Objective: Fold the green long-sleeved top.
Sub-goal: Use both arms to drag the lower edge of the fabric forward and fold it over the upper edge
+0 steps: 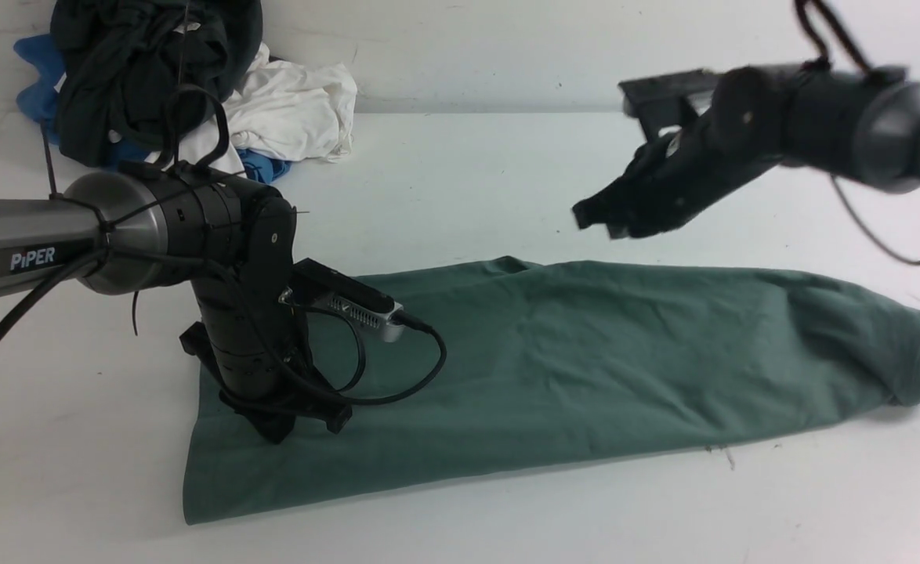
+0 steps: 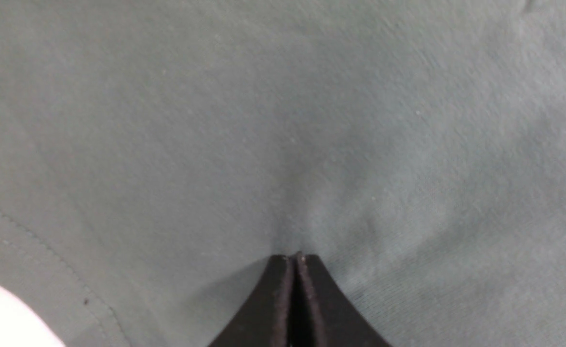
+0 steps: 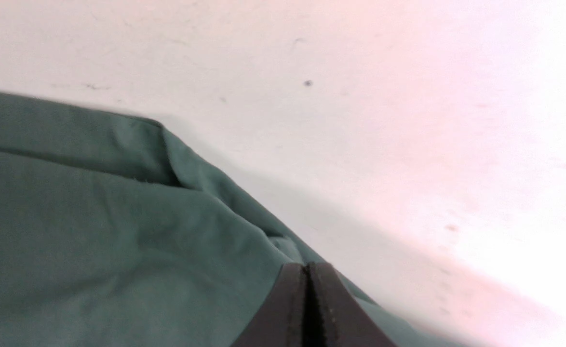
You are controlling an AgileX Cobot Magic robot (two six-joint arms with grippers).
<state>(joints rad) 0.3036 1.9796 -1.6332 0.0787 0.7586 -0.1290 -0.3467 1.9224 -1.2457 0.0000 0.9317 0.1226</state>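
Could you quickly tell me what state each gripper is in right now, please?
Left gripper: closed, tip pressing on the green top.
Right gripper: closed, holding nothing.

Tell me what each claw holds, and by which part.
Nothing that shows. The left claw is shut, its tips pressed on the top with no cloth seen between them. The right claw is shut in the air, empty.

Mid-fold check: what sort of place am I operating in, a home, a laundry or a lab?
Probably a lab test bench, not a home: a bare white table, the green top spread on it, and a heap of garments piled at its far left against a white wall.
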